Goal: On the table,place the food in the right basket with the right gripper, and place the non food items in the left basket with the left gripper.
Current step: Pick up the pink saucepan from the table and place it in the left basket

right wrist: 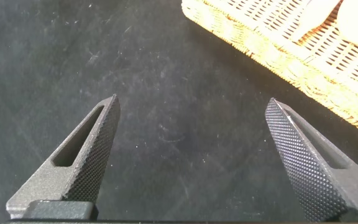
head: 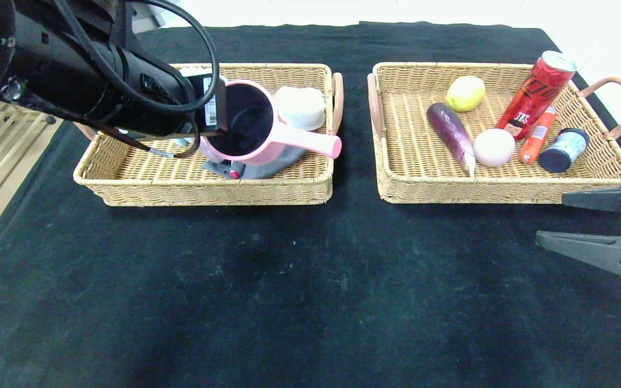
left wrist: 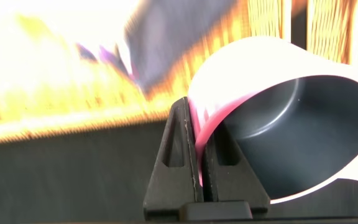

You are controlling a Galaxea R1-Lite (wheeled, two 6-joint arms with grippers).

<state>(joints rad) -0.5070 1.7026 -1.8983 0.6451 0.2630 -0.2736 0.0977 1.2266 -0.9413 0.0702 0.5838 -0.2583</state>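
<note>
1. Now, head view: the left end effector, on its thick black arm, hangs over the left tan wicker basket, clamped on the rim of the small pink long-handled saucepan with the dark grey inside. The pan is tipped, handle pointing toward the right basket, above a grey cloth-like item and beside a white round tub. My read: lower it further before letting go, so it settles flat rather than rolling onto its neighbours.

2. Same view, right side: the right tan wicker basket already holds the glossy purple eggplant, the pale pink round ball, the red soda can, a yellow lemon-like fruit, an orange tube and a small dark-capped jar. The black fuzzy counter shows nothing loose.

3. Left wrist view: both fingers are pressed tight on the saucepan's pink wall, one inside, one outside. It's a thin-edge pinch, so open gently and lift straight away from the rim to avoid dragging the pan.

4. Right wrist view: the right end effector hovers with fingers spread wide, holding nothing, over bare cloth just beside its basket's corner. Best left parked there, well apart from the left arm's work.
</note>
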